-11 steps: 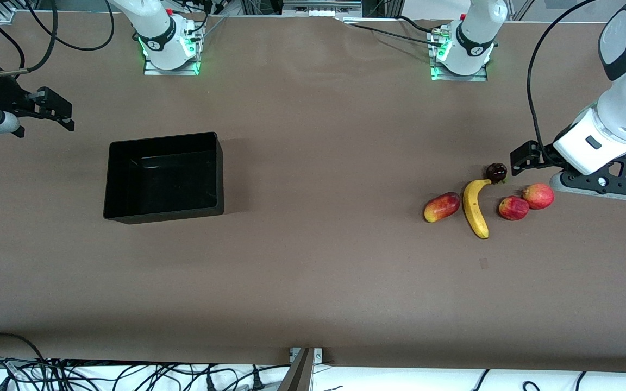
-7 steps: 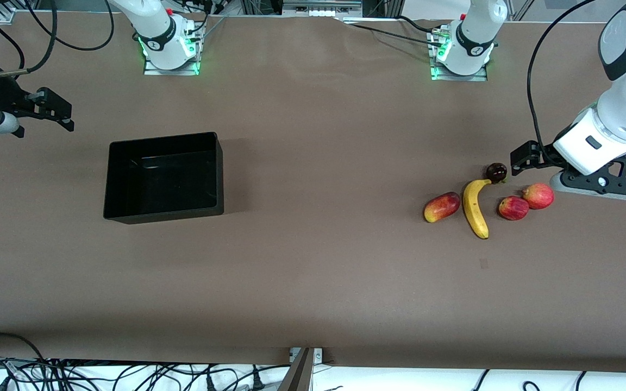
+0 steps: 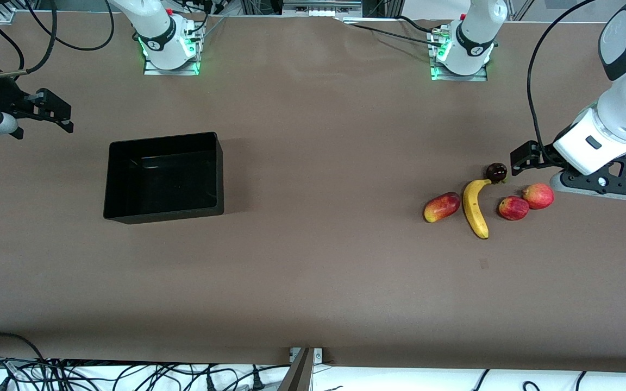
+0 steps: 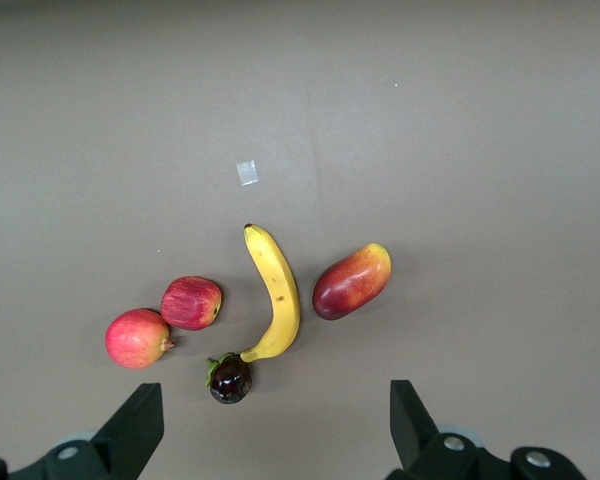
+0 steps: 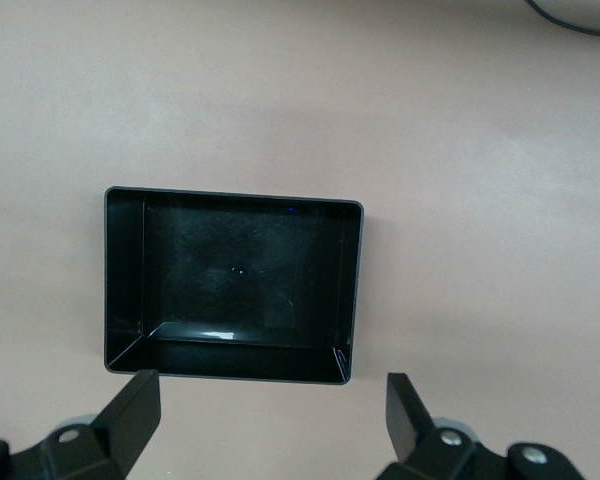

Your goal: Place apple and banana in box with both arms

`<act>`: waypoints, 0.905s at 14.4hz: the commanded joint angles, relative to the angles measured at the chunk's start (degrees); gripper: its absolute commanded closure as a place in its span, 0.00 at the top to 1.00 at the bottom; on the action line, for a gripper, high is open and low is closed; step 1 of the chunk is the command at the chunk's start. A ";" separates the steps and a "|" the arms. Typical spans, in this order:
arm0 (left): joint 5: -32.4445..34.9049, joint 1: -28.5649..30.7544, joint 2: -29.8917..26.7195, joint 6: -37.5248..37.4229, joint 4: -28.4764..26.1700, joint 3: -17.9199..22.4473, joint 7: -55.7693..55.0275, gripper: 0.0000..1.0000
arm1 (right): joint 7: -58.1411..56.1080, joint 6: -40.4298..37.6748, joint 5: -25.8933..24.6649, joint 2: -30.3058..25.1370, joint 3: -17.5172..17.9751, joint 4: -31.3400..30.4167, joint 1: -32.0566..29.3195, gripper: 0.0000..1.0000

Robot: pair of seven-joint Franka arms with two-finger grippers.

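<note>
Clearly, the deep-red apple and curved yellow banana lie grouped toward the left arm's end of the table; the glossy black box sits toward the right arm's end. The left wrist view reveals the left gripper spread wide and empty above the fruit. Likewise the right gripper gapes empty over the box, its arm cut off in the front view.

Banana hemmed in: mango-like fruit just beside it toward the right arm's end, dark round fruit at its stem tip, apple near toward the left arm's end. Box stands alone, open-topped.
</note>
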 commanded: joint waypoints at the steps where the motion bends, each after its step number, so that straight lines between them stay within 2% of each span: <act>1: -0.45 0.41 0.96 -0.44 1.84 -0.27 0.49 1.00 | 0.63 0.69 -0.29 0.48 0.18 0.98 -0.21 1.00; 3: -0.45 0.41 0.96 -0.52 1.84 -0.27 0.49 1.00 | 0.63 2.79 0.15 2.22 0.09 0.98 -0.48 1.00; 9: -0.45 0.41 0.96 -0.52 1.84 -0.27 0.49 1.00 | -1.29 1.05 -0.91 8.47 -0.08 1.69 -0.65 1.00; 11: -0.45 0.58 0.96 -0.43 1.84 -0.27 0.49 1.00 | -3.24 0.35 -0.73 13.64 -0.08 2.03 -0.66 1.00; 13: -0.45 0.85 1.04 -0.43 1.84 -0.27 0.58 1.00 | -3.85 3.22 -1.08 18.03 -0.17 1.60 -1.35 1.00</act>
